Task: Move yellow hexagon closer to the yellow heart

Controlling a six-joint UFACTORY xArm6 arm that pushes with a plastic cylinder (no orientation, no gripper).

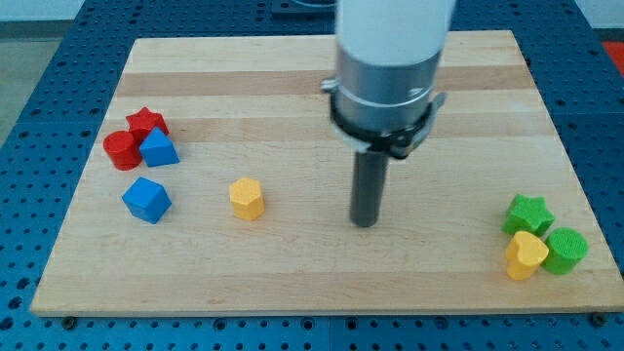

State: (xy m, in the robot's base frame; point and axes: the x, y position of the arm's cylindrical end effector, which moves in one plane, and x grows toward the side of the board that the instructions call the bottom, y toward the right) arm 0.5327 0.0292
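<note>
My tip [366, 223] rests on the wooden board [292, 283] a little right of its middle, at the lower end of a straight dark rod that hangs from a silver and white arm coming in from the view's top. There is no pincer on this arm — only the rod, so nothing opens, closes or holds.

The yellow hexagon [247, 198] stands to the view's left of my tip, near it but clearly apart, with bare wood between them. The yellow heart [526, 254] lies far off at the view's lower right, close to the board's edge. It sits just beside a green star [527, 214] above it and a green cylinder [565, 250] on its right; the three look to be touching or nearly so. My tip stands between the hexagon and the heart, nearer the hexagon.

At the view's left is a second cluster: a red star [146, 122], a red cylinder [122, 149] and a blue block [158, 148] of triangular look, packed close together. Just below them, slightly apart, sits a blue cube [146, 199], which is left of the yellow hexagon and well apart from it.

The board lies on a blue perforated table [29, 88]. No brand, label or writing can be read anywhere — neither on the blocks nor on the arm.
</note>
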